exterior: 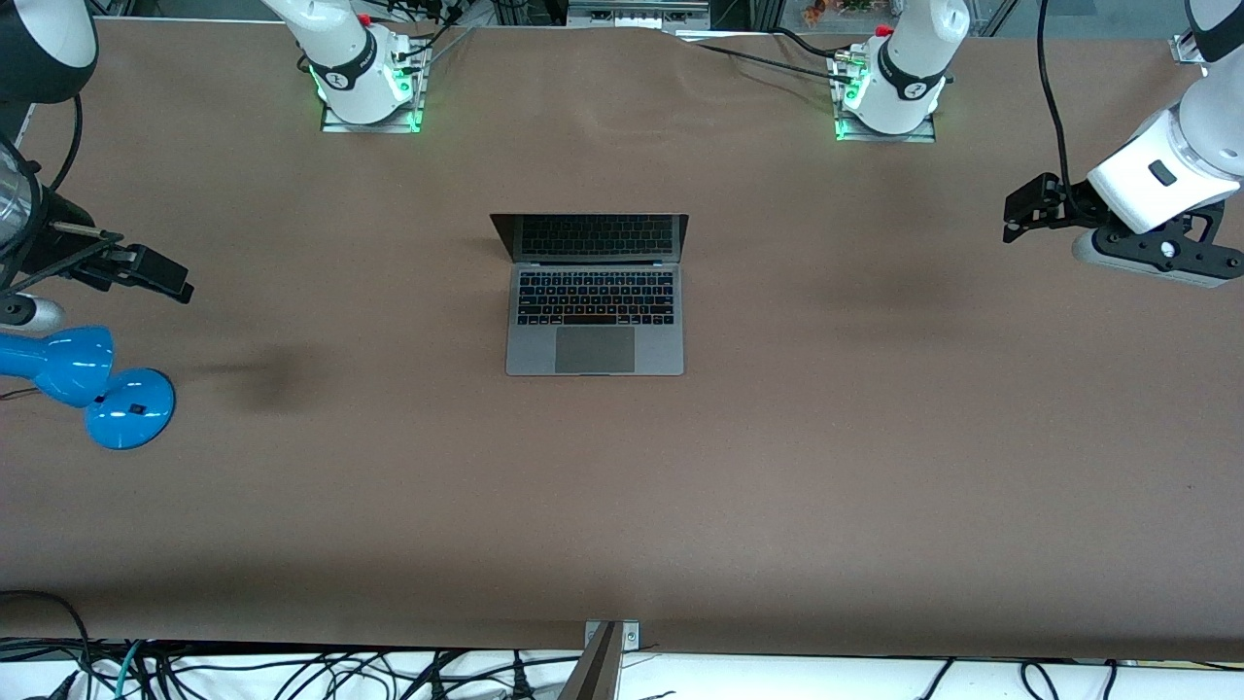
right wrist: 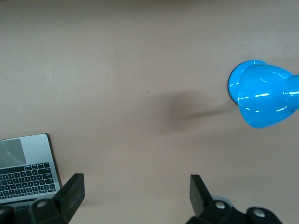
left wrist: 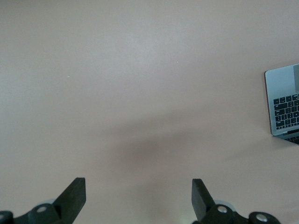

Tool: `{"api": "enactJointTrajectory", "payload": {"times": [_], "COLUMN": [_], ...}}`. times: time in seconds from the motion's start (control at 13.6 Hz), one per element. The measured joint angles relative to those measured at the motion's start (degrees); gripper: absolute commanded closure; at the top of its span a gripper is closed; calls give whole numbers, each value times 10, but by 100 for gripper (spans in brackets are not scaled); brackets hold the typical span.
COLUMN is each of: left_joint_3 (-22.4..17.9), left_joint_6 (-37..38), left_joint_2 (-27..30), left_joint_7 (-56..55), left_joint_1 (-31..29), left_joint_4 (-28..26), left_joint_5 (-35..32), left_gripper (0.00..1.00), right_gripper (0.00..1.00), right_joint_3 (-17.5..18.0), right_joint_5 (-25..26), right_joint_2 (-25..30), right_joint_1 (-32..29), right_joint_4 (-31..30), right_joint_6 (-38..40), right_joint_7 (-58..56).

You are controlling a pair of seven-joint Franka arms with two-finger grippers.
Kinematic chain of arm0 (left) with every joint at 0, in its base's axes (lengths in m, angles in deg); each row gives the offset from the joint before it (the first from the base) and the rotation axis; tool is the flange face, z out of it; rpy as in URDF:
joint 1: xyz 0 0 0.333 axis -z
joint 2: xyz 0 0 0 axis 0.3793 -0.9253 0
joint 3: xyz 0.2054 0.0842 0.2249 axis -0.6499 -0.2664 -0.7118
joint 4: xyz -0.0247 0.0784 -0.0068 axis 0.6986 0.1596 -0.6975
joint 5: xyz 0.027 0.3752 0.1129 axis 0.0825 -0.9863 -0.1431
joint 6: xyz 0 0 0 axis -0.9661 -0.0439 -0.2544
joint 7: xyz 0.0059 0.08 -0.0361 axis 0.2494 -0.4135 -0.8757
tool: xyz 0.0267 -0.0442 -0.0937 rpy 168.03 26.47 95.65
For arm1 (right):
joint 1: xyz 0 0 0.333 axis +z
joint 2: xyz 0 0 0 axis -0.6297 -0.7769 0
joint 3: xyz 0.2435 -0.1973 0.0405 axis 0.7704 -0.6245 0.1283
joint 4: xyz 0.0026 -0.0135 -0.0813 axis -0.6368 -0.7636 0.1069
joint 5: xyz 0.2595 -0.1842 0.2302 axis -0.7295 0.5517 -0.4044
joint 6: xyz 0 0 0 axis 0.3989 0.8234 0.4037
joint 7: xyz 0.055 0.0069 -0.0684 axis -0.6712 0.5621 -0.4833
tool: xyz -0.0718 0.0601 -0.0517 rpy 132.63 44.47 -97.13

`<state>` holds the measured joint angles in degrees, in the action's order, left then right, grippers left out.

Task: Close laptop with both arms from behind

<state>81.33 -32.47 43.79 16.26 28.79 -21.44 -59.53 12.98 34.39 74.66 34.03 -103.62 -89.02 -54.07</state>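
The space-grey laptop (exterior: 594,297) lies open in the middle of the brown table (exterior: 875,437), its screen up and facing the front camera, its black keys and trackpad showing. A corner of it shows in the left wrist view (left wrist: 284,102) and in the right wrist view (right wrist: 27,168). My left gripper (exterior: 1016,219) is open and empty, up in the air over the left arm's end of the table. My right gripper (exterior: 170,277) is open and empty, up over the right arm's end of the table, off to the side of the blue lamp.
A small blue lamp (exterior: 92,384) stands near the table edge at the right arm's end; it also shows in the right wrist view (right wrist: 264,99). The two arm bases (exterior: 364,78) (exterior: 889,87) stand along the table edge farthest from the front camera. Cables hang off the edge nearest the front camera.
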Motion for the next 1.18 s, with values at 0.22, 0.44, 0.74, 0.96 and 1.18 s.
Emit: {"api": "enactJointTrajectory", "payload": {"times": [0.22, 0.44, 0.74, 0.96, 1.18], "left_joint_3": [0, 0, 1, 6, 8], "left_joint_6": [0, 0, 0, 0, 0], "left_joint_2": [-2, -3, -6, -25, -42], "left_joint_7": [0, 0, 0, -18, -26], "left_joint_1": [0, 0, 1, 8, 33], "left_joint_4": [1, 1, 2, 3, 6], "left_joint_5": [0, 0, 0, 7, 7], "left_gripper": [0, 0, 0, 0, 0], "right_gripper": [0, 0, 0, 0, 0], "right_joint_3": [0, 0, 0, 0, 1], "right_joint_5": [0, 0, 0, 0, 0], "right_joint_2": [0, 0, 0, 0, -1], "right_joint_1": [0, 0, 0, 0, 0], "right_joint_4": [0, 0, 0, 0, 0], "right_joint_6": [-1, -2, -3, -3, -3], "right_joint_7": [0, 0, 0, 0, -1]}}
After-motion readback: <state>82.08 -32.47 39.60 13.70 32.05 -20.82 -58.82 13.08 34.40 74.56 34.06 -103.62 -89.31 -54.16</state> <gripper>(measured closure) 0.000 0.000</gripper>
